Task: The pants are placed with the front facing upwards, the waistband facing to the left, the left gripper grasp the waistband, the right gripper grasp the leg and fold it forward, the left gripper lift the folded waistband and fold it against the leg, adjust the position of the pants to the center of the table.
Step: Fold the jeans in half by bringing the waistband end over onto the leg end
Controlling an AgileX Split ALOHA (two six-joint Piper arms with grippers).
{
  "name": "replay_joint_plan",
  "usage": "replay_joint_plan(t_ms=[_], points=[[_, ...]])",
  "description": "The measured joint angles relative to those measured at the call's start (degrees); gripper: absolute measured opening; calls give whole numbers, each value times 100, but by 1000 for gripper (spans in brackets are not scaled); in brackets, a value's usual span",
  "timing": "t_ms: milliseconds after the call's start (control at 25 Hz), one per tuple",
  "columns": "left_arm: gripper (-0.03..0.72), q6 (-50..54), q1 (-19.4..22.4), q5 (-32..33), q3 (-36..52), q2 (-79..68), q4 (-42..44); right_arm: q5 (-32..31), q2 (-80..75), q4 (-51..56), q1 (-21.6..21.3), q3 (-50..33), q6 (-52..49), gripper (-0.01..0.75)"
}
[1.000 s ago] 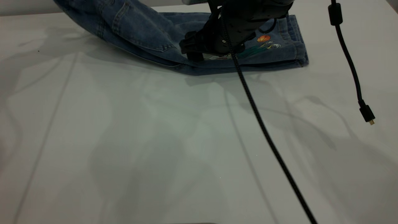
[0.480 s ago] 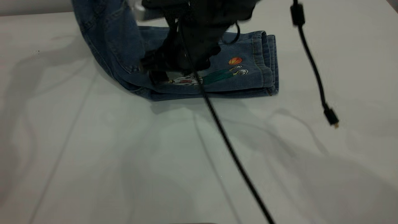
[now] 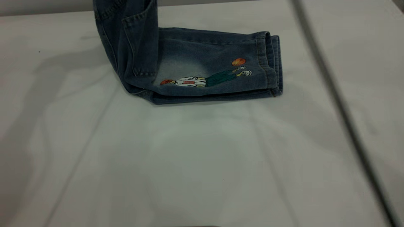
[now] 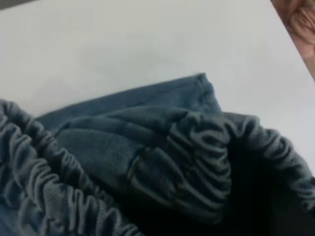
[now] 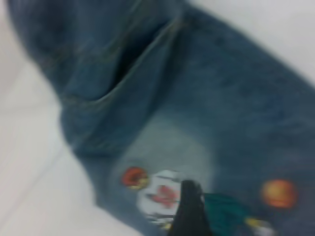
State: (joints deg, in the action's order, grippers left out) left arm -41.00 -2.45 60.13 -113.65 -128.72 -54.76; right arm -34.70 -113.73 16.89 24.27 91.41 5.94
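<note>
Left black claw gripper, out of frame at twelve o'clock; its grip cannot be told; gathered dark denim waistband (image 4: 197, 162) is raised; blue denim pants (image 3: 202, 75) lie folded on white-grey table (image 3: 202, 164).

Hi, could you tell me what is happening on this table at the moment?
A two-arm robot is folding short blue denim pants on the white-grey table. The printed leg lies flat, hem to the right. The waistband end of the pants stands lifted, rising out of the top of the exterior view; the left wrist view looks closely onto the ruched waistband, though the left claw itself is not visible. A dark tip, probably the right claw, shows over the basketball-player print.
</note>
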Motion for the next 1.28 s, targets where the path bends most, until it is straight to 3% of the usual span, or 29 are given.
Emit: replay_joint_plan(t_ms=[400,560,880,1080,1280], points=[[26,-11,-1071,-457,0,0,313,-573,215,-349,-1071,-5,134,496],[26,81,-1498,-708,0,0,769,-658,310,-367,-1293,-5,134,496],[46,118,-2174,-958,0,-304,851,-725,703,-465,-1545,-5,136,495],[169,77,-2445,-1061,0,-567,864,-772,1005,-547,-1608,-5,136,496],[396,73,-2573,-1187,0,-568,886,-892,1175,-553,-1608,-5,136,496]])
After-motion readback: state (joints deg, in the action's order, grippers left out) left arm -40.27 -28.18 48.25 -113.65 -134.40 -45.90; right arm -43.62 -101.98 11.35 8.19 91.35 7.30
